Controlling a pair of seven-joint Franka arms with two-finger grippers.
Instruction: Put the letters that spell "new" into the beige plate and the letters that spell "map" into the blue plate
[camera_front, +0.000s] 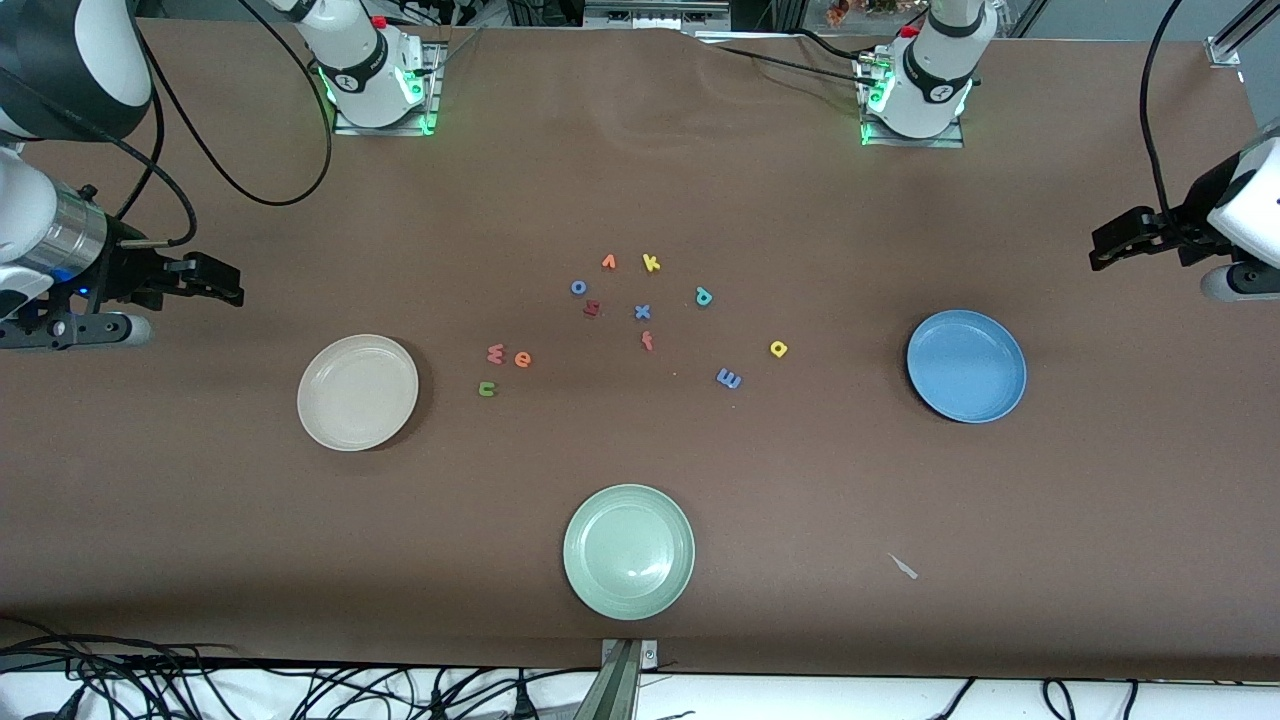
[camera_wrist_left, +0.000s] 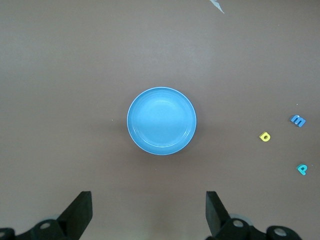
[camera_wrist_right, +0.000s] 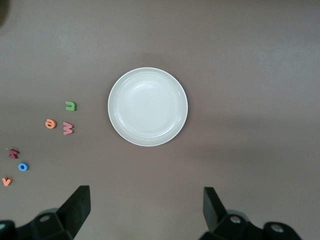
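The empty beige plate (camera_front: 358, 392) (camera_wrist_right: 147, 106) lies toward the right arm's end. Beside it are the green n (camera_front: 487, 389) (camera_wrist_right: 70, 105), orange e (camera_front: 522, 359) (camera_wrist_right: 50, 123) and pinkish w (camera_front: 495, 352) (camera_wrist_right: 68, 128). The empty blue plate (camera_front: 966, 365) (camera_wrist_left: 161, 121) lies toward the left arm's end. The blue m (camera_front: 729, 378) (camera_wrist_left: 298, 120), yellow a (camera_front: 778, 348) (camera_wrist_left: 264, 136) and teal p (camera_front: 703, 296) (camera_wrist_left: 302, 169) lie between it and the table's middle. My right gripper (camera_front: 225, 285) (camera_wrist_right: 145, 197) and left gripper (camera_front: 1100, 250) (camera_wrist_left: 148, 202) hang open and empty over bare table at their own ends.
A pale green plate (camera_front: 628, 551) sits nearest the front camera. Mid-table lie an orange v (camera_front: 608, 262), yellow k (camera_front: 651, 263), blue o (camera_front: 578, 287), blue x (camera_front: 642, 312), red f (camera_front: 647, 341) and a dark red letter (camera_front: 591, 308). A small pale scrap (camera_front: 903, 566) lies on the brown cloth.
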